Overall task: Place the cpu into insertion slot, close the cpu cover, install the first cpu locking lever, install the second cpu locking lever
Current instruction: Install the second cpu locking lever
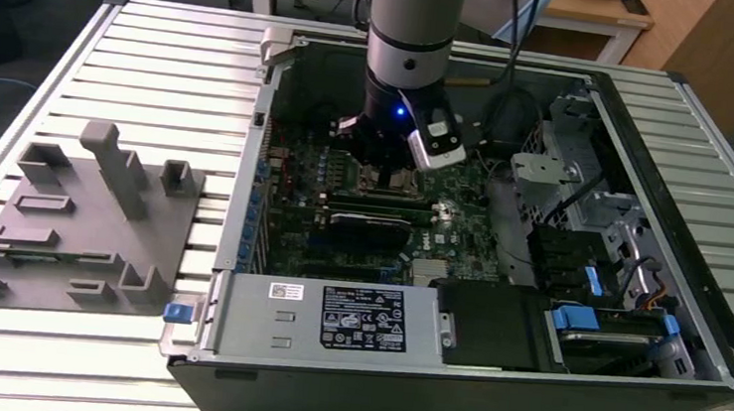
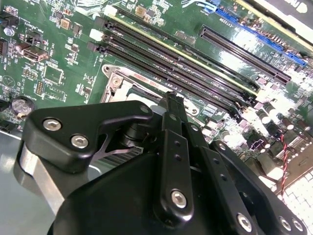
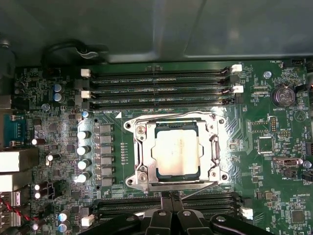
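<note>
Cpu (image 3: 176,151) seated flat in insertion slot (image 3: 139,169), cpu cover (image 3: 213,147) closed around it, silver face showing through window. Gripper (image 3: 171,199) just beside socket edge, not touching chip; fingers pressed together, pinching nothing. Green motherboard (image 3: 274,186) all around.

Memory slots (image 3: 159,88) flanking insertion slot (image 3: 176,149)

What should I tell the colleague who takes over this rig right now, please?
Gripper: low over the motherboard at the socket's edge, holding nothing that can be seen; fingers hard to judge.
The cpu lies in the insertion slot, silver face up.
The cpu cover appears to be down around the chip.
Done: cpu placed, cover seemingly closed.
Left: whether either locking lever is latched cannot be told; check both.
</note>
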### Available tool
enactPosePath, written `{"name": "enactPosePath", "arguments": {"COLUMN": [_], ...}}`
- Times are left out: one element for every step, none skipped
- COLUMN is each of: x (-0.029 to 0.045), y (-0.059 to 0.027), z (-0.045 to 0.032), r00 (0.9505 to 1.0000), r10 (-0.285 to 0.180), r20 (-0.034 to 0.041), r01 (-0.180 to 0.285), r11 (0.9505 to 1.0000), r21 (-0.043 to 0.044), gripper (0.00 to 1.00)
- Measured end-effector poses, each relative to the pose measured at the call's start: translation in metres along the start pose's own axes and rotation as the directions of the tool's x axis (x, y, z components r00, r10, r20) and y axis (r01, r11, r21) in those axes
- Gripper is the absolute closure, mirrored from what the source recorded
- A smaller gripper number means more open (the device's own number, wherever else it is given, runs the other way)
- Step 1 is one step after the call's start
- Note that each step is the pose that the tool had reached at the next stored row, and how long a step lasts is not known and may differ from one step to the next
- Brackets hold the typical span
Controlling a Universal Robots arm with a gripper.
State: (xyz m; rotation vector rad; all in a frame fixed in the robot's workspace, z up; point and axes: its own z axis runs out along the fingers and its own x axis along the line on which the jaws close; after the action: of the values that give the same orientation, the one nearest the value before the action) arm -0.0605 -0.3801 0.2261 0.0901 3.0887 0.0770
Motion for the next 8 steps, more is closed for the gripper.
{"name": "enactPosePath", "arguments": {"x": [0.0, 0.0, 0.0, 0.0, 0.0, 0.0, 0.0, 0.0001], "y": [0.0, 0.0, 0.0, 0.0, 0.0, 0.0, 0.0, -0.0001], "z": [0.0003, 0.0004, 0.0005, 0.0006, 0.001, 0.0014, 0.0019, 0.0024], "r00": [1.0, 1.0, 1.0, 1.0, 1.0, 1.0, 1.0, 1.0], "r10": [0.0, 0.0, 0.0, 0.0, 0.0, 0.0, 0.0, 0.0], "r20": [0.0002, 0.0002, 0.0002, 0.0002, 0.0003, 0.0003, 0.0003, 0.0001], "r01": [0.0, 0.0, 0.0, 0.0, 0.0, 0.0, 0.0, 0.0], "r11": [1.0, 1.0, 1.0, 1.0, 1.0, 1.0, 1.0, 1.0], "r21": [-0.0004, -0.0003, -0.0004, -0.0004, -0.0006, -0.0006, -0.0006, -0.0004], "gripper": [0.9, 0.9, 0.9, 0.9, 0.9, 0.9, 0.9, 0.9]}}
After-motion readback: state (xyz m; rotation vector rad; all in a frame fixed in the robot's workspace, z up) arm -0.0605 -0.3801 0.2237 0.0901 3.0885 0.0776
